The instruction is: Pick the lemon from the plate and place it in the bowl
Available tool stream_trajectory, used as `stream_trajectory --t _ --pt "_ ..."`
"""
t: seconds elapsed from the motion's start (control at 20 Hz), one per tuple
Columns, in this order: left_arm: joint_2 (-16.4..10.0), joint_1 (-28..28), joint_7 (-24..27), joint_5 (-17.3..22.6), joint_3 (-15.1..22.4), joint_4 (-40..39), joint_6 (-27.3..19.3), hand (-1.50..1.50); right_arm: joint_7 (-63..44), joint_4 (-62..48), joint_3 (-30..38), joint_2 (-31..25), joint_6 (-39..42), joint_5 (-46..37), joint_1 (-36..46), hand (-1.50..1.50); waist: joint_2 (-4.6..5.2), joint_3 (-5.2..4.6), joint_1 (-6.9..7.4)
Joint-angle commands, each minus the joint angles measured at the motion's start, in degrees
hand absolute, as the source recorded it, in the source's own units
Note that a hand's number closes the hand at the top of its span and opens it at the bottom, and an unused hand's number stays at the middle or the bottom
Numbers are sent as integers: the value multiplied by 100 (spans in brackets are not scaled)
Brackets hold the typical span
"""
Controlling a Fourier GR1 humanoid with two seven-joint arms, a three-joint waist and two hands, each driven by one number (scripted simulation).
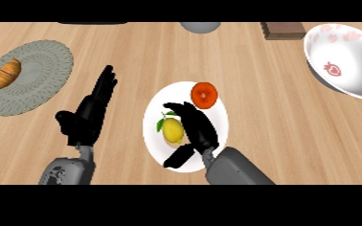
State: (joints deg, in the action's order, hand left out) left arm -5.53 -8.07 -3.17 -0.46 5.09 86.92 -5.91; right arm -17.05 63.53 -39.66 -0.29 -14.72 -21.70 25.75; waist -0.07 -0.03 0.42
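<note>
Both open: right robot hand (201, 131) beside lemon (173, 130) on plate (160, 106), left robot hand (86, 118) over counter (276, 124).

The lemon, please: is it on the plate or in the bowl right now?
On the plate. The lemon lies on its white surface beside the open right hand; the bowl at right shows no lemon.

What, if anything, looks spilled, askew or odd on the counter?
Nothing stands out. The yellow lemon and a red round fruit lie on the white round plate, the white red-patterned bowl sits upright, nothing spilled.
</note>
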Motion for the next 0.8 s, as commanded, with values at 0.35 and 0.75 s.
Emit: stream_trajectory --t 0.35,0.75 --pt "22 -103 -39 -119 -50 -42 65 0 267 -319 -981 20 -110 154 395 150 18 5 47" --pt "-140 1 -217 107 -431 174 28 0 2812 1530 -245 -2617 1707 1341 -1234 150 -43 17 -408"
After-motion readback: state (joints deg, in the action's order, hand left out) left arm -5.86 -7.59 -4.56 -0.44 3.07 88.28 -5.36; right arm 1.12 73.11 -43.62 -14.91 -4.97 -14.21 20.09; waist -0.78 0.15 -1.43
